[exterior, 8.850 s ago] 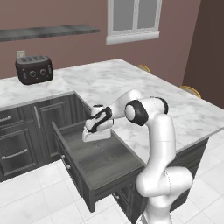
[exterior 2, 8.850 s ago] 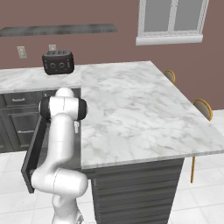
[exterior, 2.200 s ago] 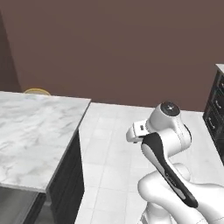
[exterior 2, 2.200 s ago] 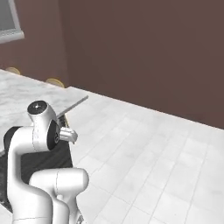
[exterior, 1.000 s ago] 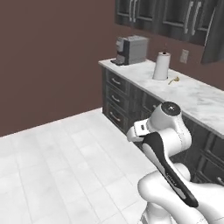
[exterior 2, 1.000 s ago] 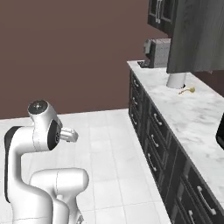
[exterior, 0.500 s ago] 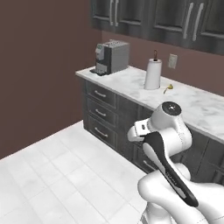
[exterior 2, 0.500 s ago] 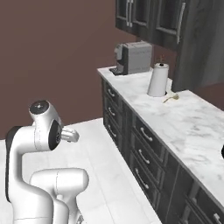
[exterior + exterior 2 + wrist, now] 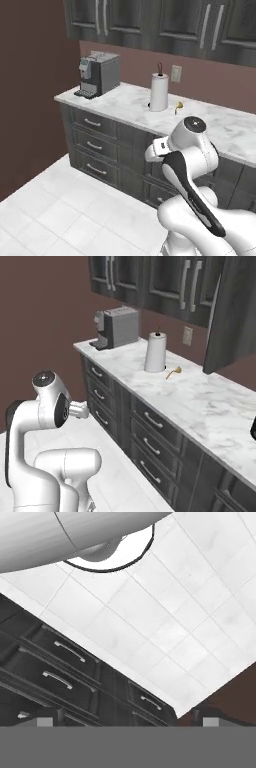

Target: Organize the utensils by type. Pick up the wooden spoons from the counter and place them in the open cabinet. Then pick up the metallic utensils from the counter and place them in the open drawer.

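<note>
Running along the wall, the counter [image 9: 227,131] carried a coffee machine [image 9: 99,73] at its far end, then a paper-towel roll [image 9: 159,92], and just beside the roll a small spoon [image 9: 178,105] with a yellow-gold bowl. In the right base view that spoon [image 9: 173,372] lay on the marble a little toward the camera from the roll [image 9: 155,352], not touching it. Above the counter [image 9: 200,401] an open cabinet door [image 9: 229,313] stood out from the row of dark wall cabinets. The arm was folded close to its own body, with the wrist tucked low over the white floor tiles [image 9: 165,607], well apart from the counter and everything on it. From the hand camera the fingers pointed down toward tiles and dark drawer fronts [image 9: 65,662] with bar handles. The fingers were spread; nothing could be seen between them.
</note>
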